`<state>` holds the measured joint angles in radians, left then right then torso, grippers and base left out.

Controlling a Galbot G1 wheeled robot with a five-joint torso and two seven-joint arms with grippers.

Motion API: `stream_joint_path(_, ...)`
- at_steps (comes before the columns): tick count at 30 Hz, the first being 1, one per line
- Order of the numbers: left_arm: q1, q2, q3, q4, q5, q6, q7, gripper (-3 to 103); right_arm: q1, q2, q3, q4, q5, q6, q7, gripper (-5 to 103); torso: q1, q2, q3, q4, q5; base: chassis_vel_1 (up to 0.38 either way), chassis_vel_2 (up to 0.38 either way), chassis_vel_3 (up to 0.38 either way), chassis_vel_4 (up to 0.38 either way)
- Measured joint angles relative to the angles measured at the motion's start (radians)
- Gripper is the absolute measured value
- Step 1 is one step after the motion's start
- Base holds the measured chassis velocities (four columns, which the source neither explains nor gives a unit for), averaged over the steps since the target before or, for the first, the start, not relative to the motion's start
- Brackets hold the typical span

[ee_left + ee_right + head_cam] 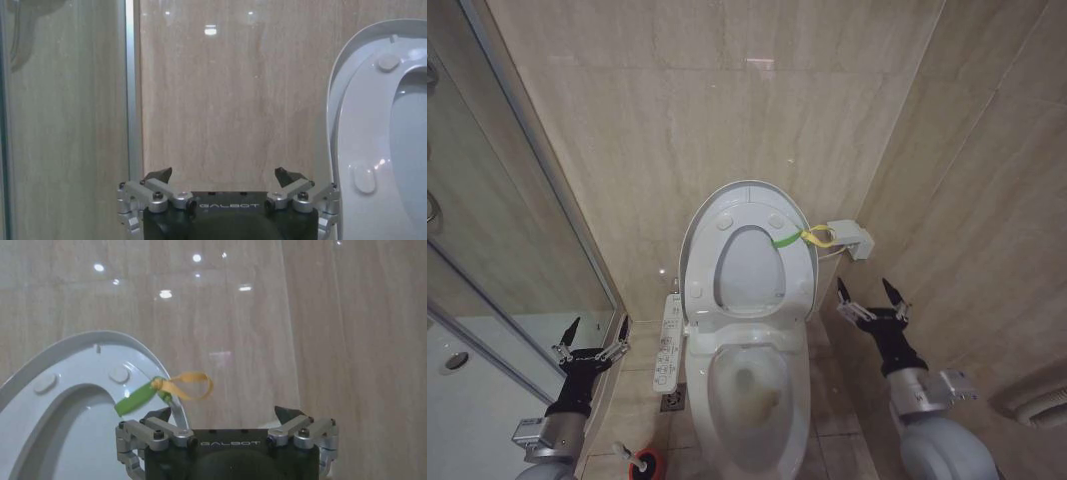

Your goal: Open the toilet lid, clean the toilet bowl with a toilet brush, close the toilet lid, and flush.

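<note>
Head view: toilet lid (749, 205), glossy rigid plastic, raised upright at frame centre; toilet bowl (752, 400) below, smooth ceramic, stained; toilet brush (627, 455) lower left, thin, likely light, best gripped at its stick. Left gripper (595, 333) and right gripper (870, 293) spread wide, empty. Left wrist view: lid right. Right wrist view: green-yellow band (163, 390), soft.

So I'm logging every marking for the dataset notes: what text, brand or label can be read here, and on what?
"GALBOT": on the black body of the left tool.
"GALBOT": on the black body of the right tool.
The control panel beside the toilet bowl has button markings, too small to read.
</note>
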<state>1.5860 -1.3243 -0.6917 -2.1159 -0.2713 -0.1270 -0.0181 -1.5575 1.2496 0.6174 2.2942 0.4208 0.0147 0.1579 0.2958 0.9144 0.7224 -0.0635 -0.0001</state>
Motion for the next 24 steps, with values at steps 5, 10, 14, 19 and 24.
stream_joint_path(5, 0.0, 0.0, 0.0, 0.0, 0.0, 0.0, 0.0, 100, -0.093, 0.043, 0.033, 0.019, -0.054, 0.068, -0.057, 100, 0.0, 0.0, 0.0, 0.0001, 0.0, 0.0, 0.0, 0.0, 0.0)
stream_joint_path(10, 0.0, 0.0, 0.0, 0.0, 0.0, 0.0, 0.0, 100, -0.196, 0.087, 0.064, 0.037, -0.08, 0.122, -0.162, 100, 0.0, 0.0, 0.0, -0.0002, 0.0, 0.0, 0.0, 0.0, 0.0)
stream_joint_path(14, 0.0, 0.0, 0.0, 0.0, 0.0, 0.0, 0.0, 100, -0.232, 0.115, 0.094, 0.036, -0.082, 0.143, -0.249, 100, 0.0, 0.0, 0.0, 0.0, 0.0001, 0.0, 0.0, 0.0, 0.0)
stream_joint_path(19, 0.0, 0.0, 0.0, 0.0, 0.0, 0.0, 0.0, 100, -0.27, 0.141, 0.108, 0.076, -0.081, 0.117, -0.28, 100, 0.0, 0.0, 0.0, 0.0, -0.0001, 0.0, 0.0, 0.0, 0.0)
stream_joint_path(24, 0.0, 0.0, 0.0, 0.0, 0.0, 0.0, 0.0, 100, -0.288, 0.162, 0.107, 0.093, -0.08, 0.112, -0.271, 100, 0.0, 0.0, 0.0, 0.0, -0.0001, 0.0, 0.0, 0.0, 0.0)
